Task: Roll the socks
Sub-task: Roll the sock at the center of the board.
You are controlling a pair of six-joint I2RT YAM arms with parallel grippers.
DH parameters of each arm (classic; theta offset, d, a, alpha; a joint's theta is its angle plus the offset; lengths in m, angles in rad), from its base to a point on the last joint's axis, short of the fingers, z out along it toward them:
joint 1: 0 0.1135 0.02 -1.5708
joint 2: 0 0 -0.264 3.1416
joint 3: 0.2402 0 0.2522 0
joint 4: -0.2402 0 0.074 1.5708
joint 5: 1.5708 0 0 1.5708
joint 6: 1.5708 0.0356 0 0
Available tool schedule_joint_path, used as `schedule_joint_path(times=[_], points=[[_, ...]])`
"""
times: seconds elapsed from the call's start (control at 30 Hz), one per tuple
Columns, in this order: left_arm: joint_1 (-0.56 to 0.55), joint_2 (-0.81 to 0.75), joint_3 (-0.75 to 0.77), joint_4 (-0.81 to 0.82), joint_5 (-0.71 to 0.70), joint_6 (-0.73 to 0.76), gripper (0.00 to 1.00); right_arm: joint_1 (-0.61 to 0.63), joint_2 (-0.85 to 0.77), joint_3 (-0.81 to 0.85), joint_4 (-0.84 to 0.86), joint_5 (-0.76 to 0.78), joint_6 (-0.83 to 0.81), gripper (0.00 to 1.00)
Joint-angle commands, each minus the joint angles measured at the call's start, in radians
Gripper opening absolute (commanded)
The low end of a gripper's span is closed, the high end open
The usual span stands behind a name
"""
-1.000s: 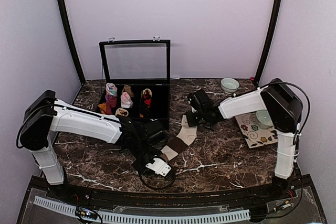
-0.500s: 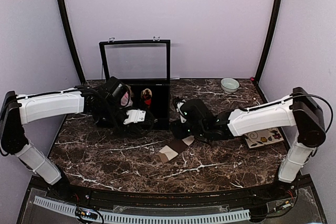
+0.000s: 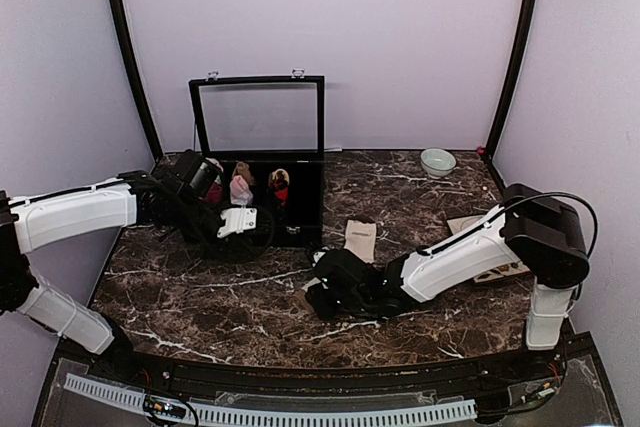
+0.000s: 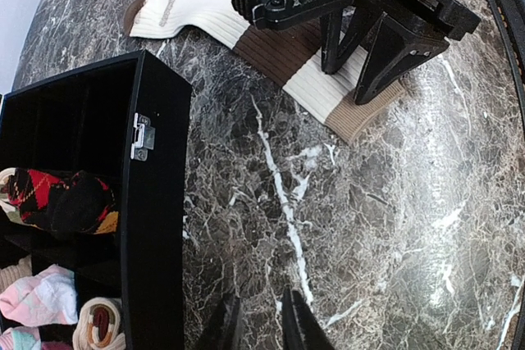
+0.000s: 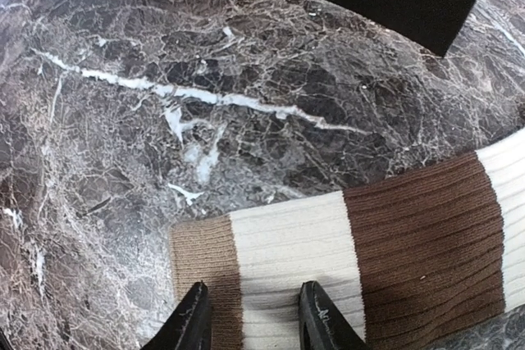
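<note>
Leftmost, the left hand hovers over the bench, a polished dark brown marble slab threaded with white veins. Its two black fingers stand narrowly apart with nothing between them. Just beside it, at about 11 o'clock on the bench, sits one rigid black box with straight walls, inner dividers and a clear-paned lid standing upright. The left wrist view shows three soft rolled bundles plainly in its compartments. They are a balled-up black argyle sock with red and orange diamonds, a pink-and-white bundle and a cream bundle ringed in tan. Near the middle of the bench, outside the box, the cream sock lies flat, long and narrow in ribbed knit. It is banded from a brown toe through a cream foot with a small label, then a wide brown band, a cream band and a tan cuff. The right hand stands over the cuff end, toward 6 o'clock. Its two fingers are moderately apart and down on the fabric, gripping nothing. Farther right are one small pale glazed bowl at 1 o'clock and one flat floral mat at 3 o'clock, partly hidden by the right arm.
</note>
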Motion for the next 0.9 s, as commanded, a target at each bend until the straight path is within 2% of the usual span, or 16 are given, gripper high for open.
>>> schedule_joint_path(times=[0.0,0.13,0.27,0.33,0.5,0.63,0.77,0.87], points=[[0.002,0.008,0.016,-0.002,0.022,0.007,0.17,0.010,-0.015,-0.085,0.024,-0.037,0.055,0.35],[0.002,0.068,0.074,-0.041,0.090,-0.006,0.18,0.034,-0.068,-0.165,0.040,-0.046,0.070,0.34],[0.002,0.118,0.106,-0.103,0.208,0.005,0.21,0.040,-0.132,-0.252,0.075,-0.063,0.075,0.39],[-0.017,0.111,0.087,-0.100,0.219,0.036,0.22,0.040,-0.159,-0.275,0.081,-0.072,0.070,0.44],[-0.185,0.091,0.025,-0.086,0.131,0.152,0.23,0.039,-0.185,-0.268,0.103,-0.072,0.005,0.50],[-0.285,0.175,0.057,-0.081,0.140,0.137,0.22,0.029,-0.209,-0.288,0.159,-0.106,-0.022,0.51],[-0.362,0.261,0.095,-0.078,0.144,0.127,0.19,0.022,-0.337,-0.414,0.312,-0.151,-0.027,0.55],[-0.373,0.312,0.117,-0.059,0.161,0.129,0.19,0.058,-0.478,-0.571,0.496,-0.102,-0.102,0.55]])
